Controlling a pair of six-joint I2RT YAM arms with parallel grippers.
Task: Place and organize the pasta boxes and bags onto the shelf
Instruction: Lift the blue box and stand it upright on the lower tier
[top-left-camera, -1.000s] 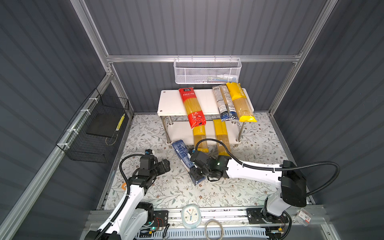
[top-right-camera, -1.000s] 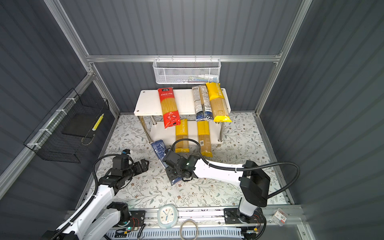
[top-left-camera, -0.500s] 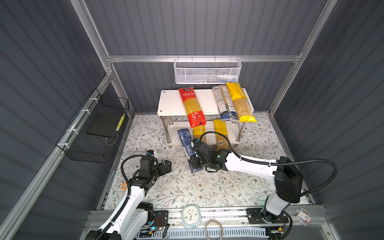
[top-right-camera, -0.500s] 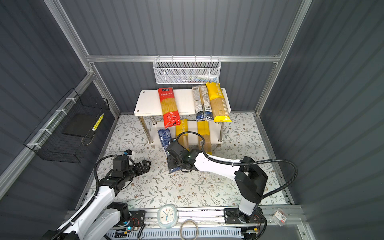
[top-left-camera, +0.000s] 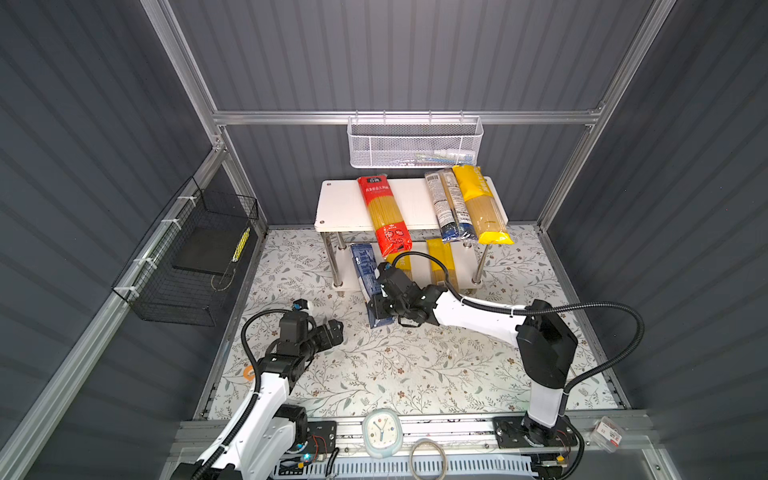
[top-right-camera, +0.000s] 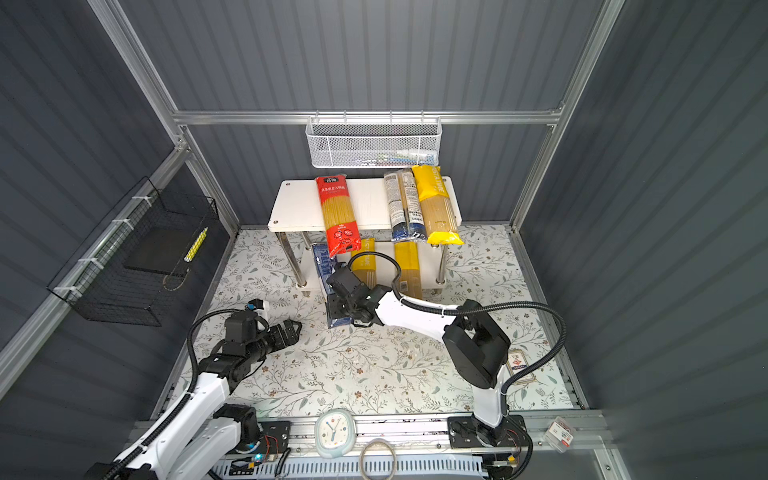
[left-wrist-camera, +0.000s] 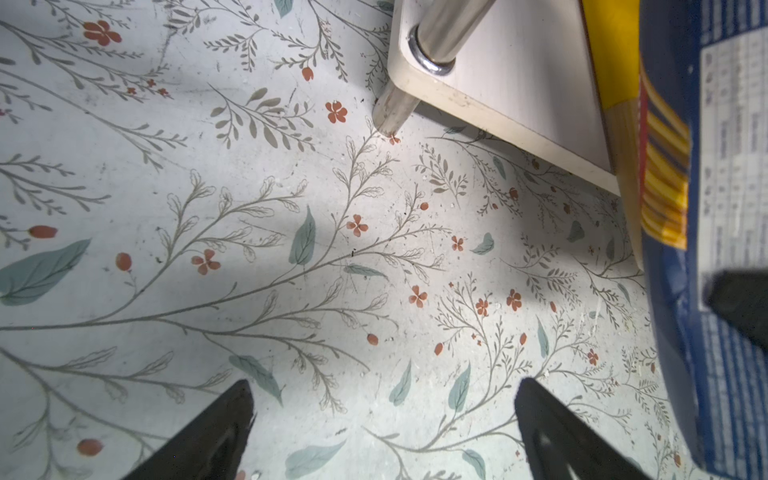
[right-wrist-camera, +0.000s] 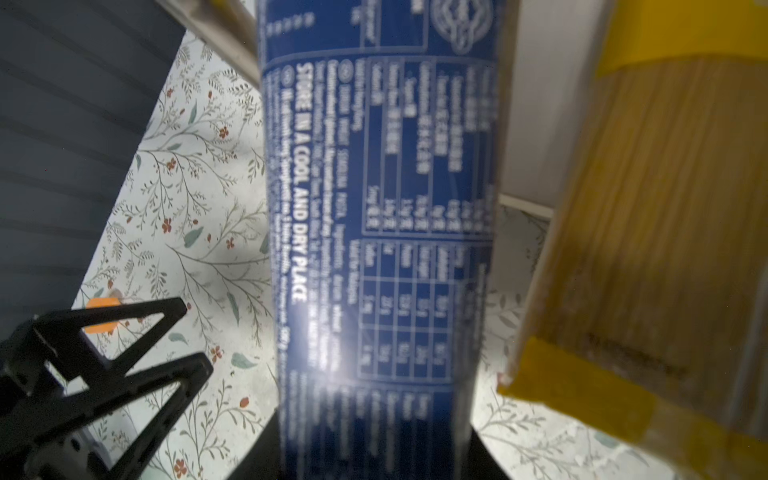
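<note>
White mesh basket (top-left-camera: 415, 145): rear wall, well beyond & above right pincer (top-left-camera: 377, 308). Black wire basket (top-left-camera: 166, 299): side wall, well to pincer's left. Floral mat (top-left-camera: 395, 365): beneath pincer. Pale clock (top-left-camera: 381, 432) & wire ring (top-left-camera: 427, 441): front rail, well behind pincer.

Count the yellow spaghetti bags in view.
3. One long yellow bag lies at the white shelf's top right; another and a third lie on its lower board. More may be hidden.

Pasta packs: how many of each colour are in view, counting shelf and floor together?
Yellow bags: 3
Red bag: 1
Clear bag: 1
Blue box: 1
Total: 6
</note>
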